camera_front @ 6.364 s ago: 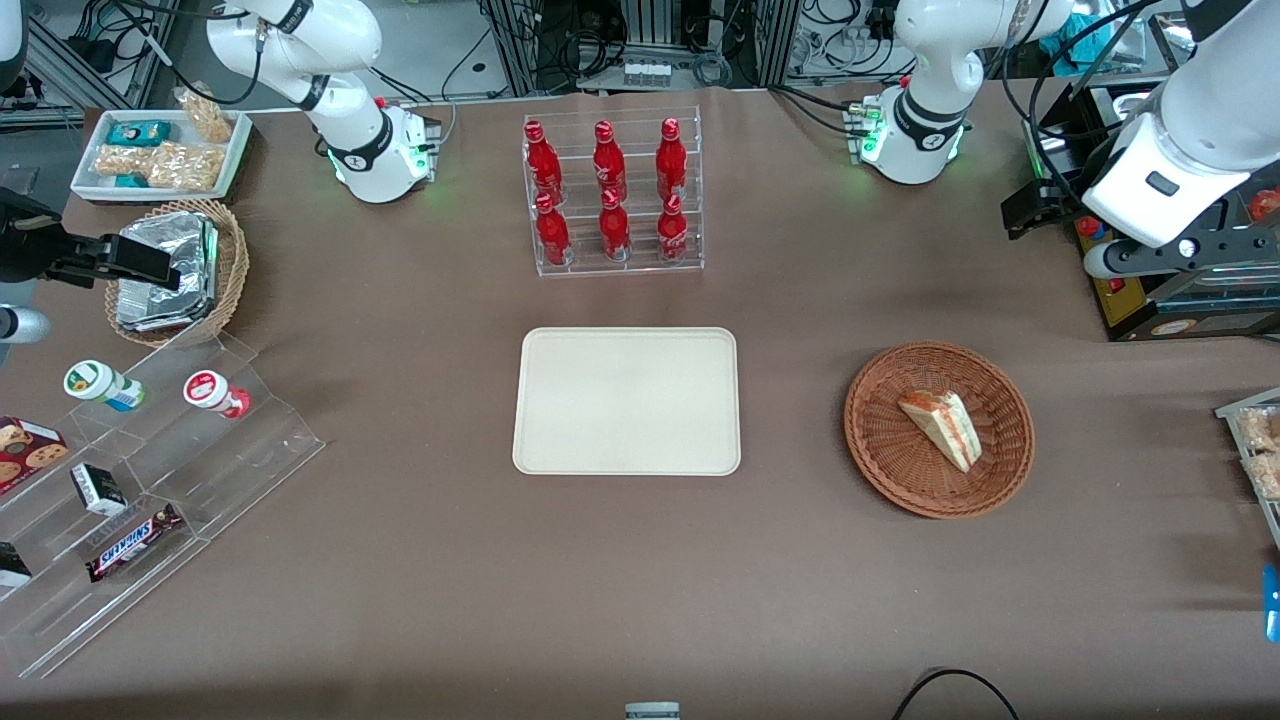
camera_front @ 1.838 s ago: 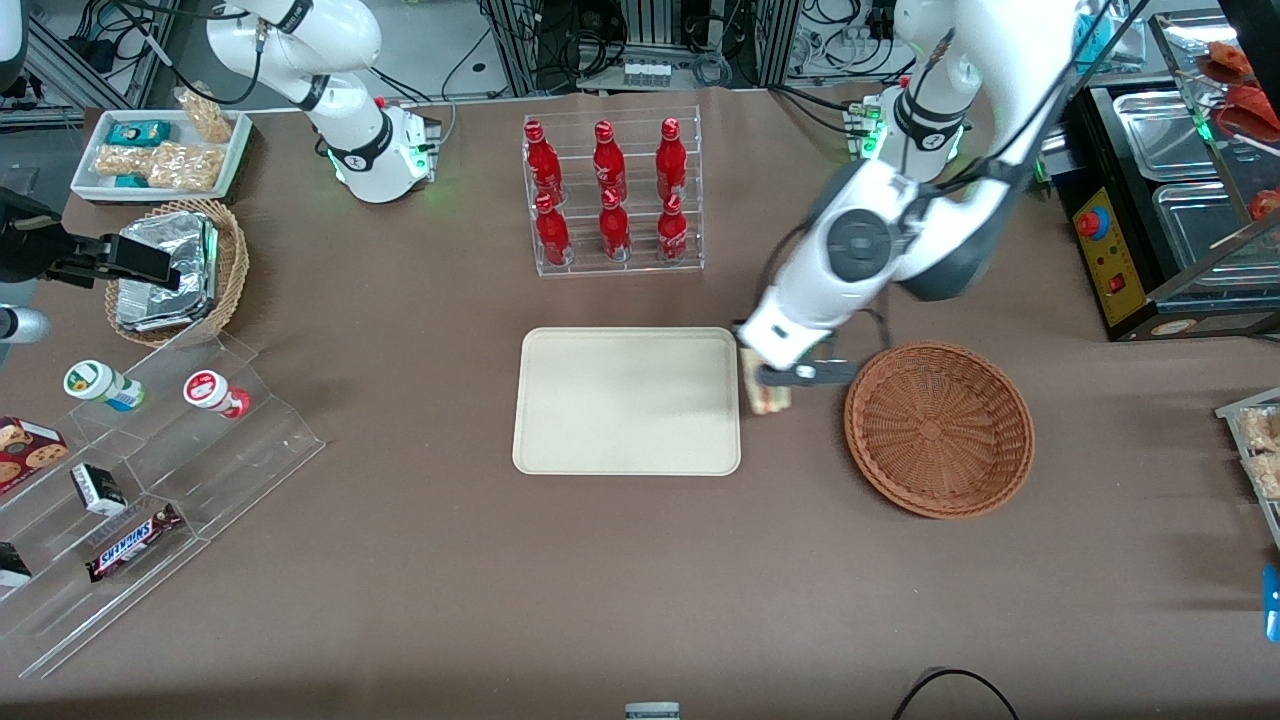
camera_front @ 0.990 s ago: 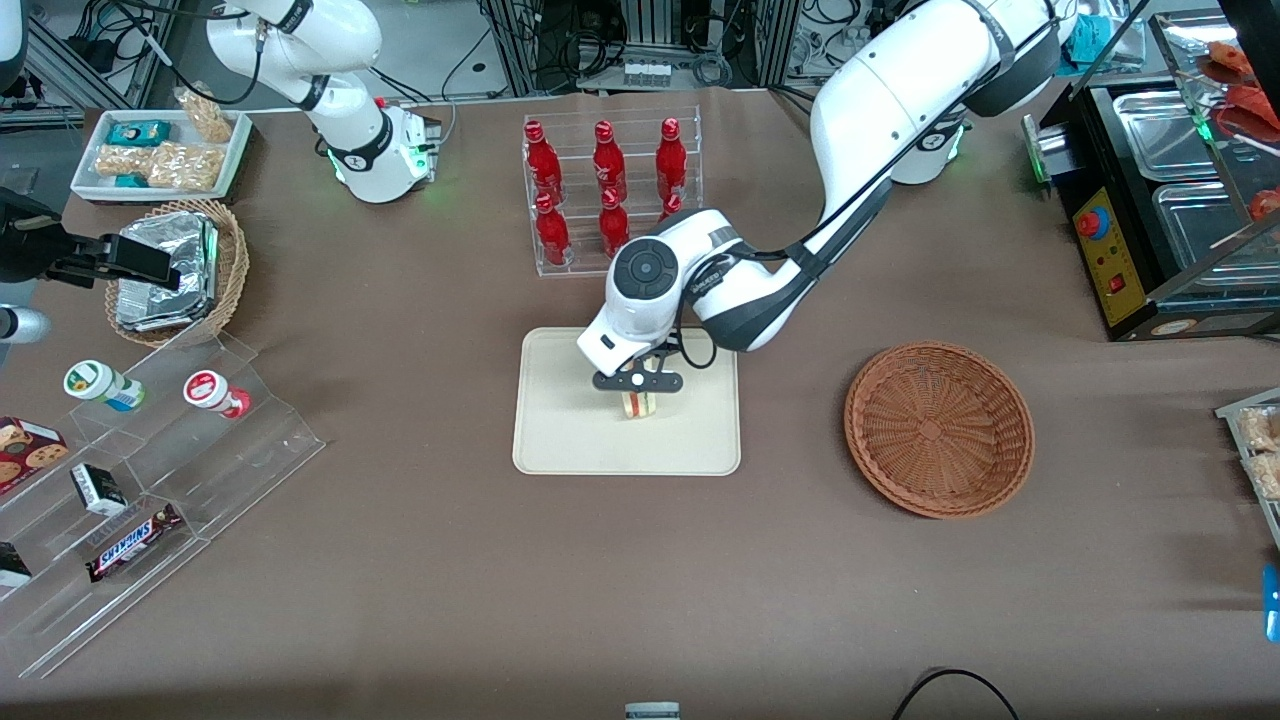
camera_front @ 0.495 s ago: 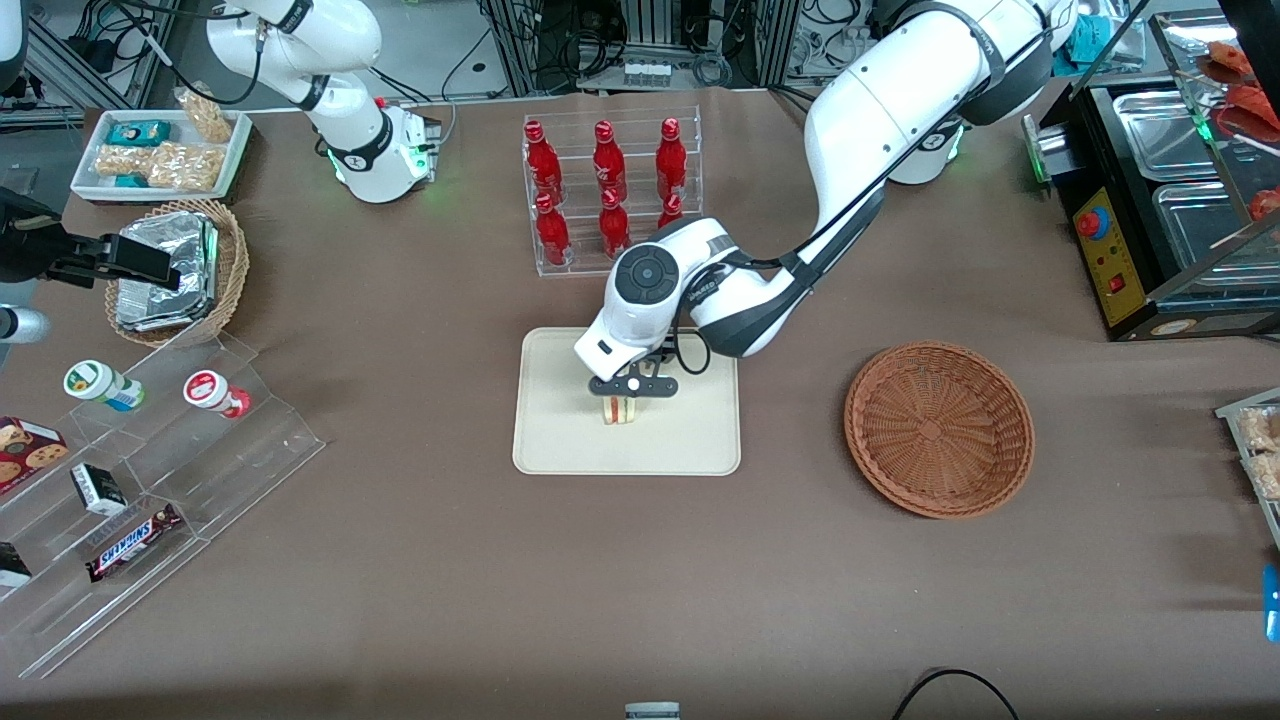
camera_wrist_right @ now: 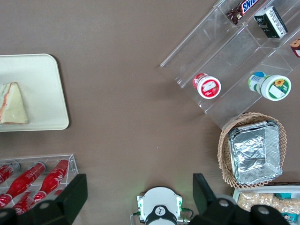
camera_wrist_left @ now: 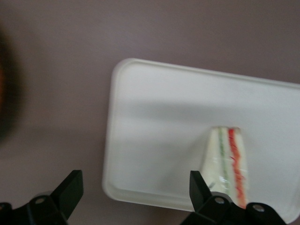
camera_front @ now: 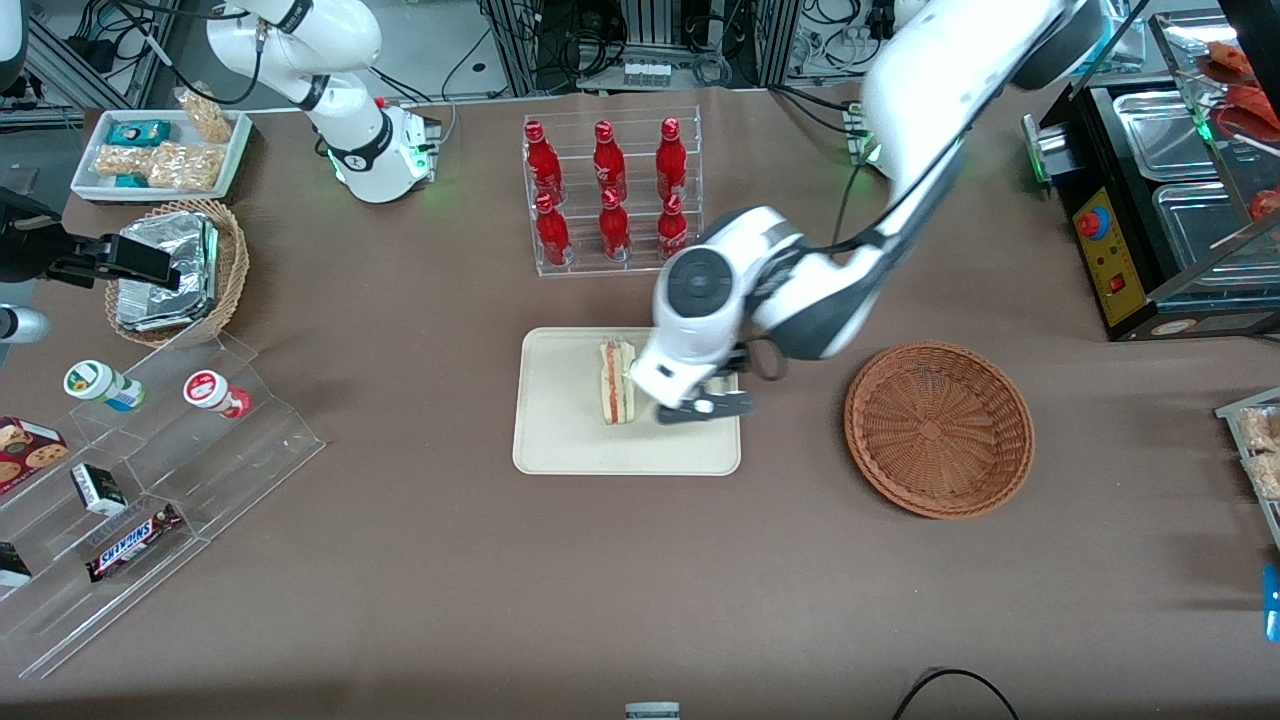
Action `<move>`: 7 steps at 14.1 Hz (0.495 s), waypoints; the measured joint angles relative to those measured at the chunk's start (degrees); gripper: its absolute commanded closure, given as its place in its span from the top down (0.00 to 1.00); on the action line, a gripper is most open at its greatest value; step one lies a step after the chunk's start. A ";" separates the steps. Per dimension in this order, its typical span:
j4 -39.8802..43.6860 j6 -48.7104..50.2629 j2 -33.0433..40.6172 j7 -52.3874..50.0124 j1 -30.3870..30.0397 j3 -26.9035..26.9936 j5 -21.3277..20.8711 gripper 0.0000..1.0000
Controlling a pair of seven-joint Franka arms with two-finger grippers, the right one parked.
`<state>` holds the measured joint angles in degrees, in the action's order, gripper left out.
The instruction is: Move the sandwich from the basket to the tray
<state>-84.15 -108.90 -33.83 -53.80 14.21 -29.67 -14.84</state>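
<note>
Now the gripper (camera_front: 705, 408) hangs over the tray's (camera_front: 560, 450) edge nearest the basket (camera_front: 938, 430), fingers (camera_wrist_left: 70, 187) spread wide and holding nothing (wrist view shows only tray and table between them). One sandwich (camera_front: 616, 382) sits on the tray just beside the gripper, toward the parked arm's end, clear of the fingers; it stands on a long side w/ the red and green layers showing on top. In the wrist view its lower tip is cut off by a finger. One basket, well apart from the gripper toward the working arm's end, w/ nothing inside. One tray; part of its edge is covered by the arm. Farther from the front camera than the gripper: one clear rack (camera_front: 612, 190) w/ six red bottles (camera_front: 608, 158), the rack's near corner hidden by the arm. Far off at the parked arm's end: one tan basket (camera_front: 180, 270) of foil packets, count unclear.
</note>
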 measured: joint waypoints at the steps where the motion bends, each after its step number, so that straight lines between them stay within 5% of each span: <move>1: -1.56 2.46 3.13 3.50 -2.81 0.05 2.19 1.00; 4: -4.06 16.47 11.91 18.31 -12.34 0.29 8.49 1.00; 7: -4.11 28.60 20.18 30.81 -22.92 0.51 10.49 1.00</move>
<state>-88.26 -80.30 -13.65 -22.98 -8.72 -29.16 -4.35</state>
